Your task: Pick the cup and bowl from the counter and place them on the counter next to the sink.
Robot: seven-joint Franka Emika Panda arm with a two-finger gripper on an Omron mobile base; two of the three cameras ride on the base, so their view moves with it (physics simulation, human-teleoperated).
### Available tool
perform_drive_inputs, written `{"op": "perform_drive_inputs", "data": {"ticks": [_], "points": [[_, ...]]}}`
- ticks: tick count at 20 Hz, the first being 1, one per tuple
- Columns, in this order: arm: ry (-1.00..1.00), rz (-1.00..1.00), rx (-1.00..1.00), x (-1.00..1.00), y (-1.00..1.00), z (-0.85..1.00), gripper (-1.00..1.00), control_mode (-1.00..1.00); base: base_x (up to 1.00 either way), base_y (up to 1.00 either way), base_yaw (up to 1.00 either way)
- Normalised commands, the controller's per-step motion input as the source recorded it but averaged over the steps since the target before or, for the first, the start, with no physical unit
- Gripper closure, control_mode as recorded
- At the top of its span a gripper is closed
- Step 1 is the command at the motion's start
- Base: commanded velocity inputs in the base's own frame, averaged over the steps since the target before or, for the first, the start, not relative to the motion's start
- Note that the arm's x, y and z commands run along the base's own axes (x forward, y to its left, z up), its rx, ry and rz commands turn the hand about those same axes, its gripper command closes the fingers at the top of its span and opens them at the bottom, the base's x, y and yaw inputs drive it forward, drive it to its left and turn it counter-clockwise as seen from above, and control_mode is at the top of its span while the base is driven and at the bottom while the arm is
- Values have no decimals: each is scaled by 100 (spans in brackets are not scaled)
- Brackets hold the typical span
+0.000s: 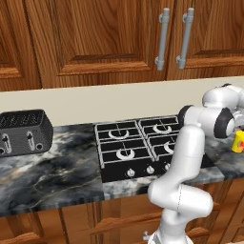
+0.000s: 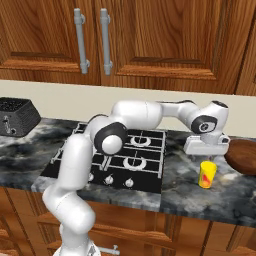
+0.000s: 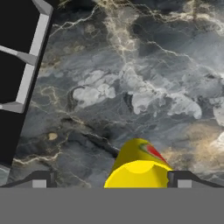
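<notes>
The small yellow cup [image 2: 207,174] stands upright on the dark marble counter [image 2: 182,192], right of the stove. My gripper [image 2: 206,152] hangs just above it, open, with nothing held. In the hand view the cup [image 3: 138,169] sits low between the two dark fingertips [image 3: 41,179], closer to the right one, and my gripper [image 3: 112,180] is wide open around it. The cup [image 1: 238,141] also peeks out at the right edge of the left base view, below the wrist. The reddish-brown bowl [image 2: 243,155] lies on the counter just right of the hand, cut off by the frame edge. The sink is out of view.
A black gas stove [image 2: 117,160] with grates and front knobs lies left of the cup. A dark toaster [image 1: 24,132] stands at the far left of the counter. Wooden wall cabinets with metal handles [image 2: 80,40] hang above a beige backsplash.
</notes>
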Motion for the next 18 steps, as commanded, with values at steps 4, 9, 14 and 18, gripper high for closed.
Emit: {"op": "perform_drive_inputs", "data": {"ticks": [4, 9, 14, 18], "points": [[-3, 0, 0, -2, 1, 2, -100, -100, 0, 0, 0], [0, 0, 0, -8, 0, -4, -100, -100, 0, 0, 0], [0, 0, 0, -7, 8, -25, -100, -100, 0, 0, 0], [0, 0, 0, -21, 21, -8, -100, -100, 0, 0, 0]]}}
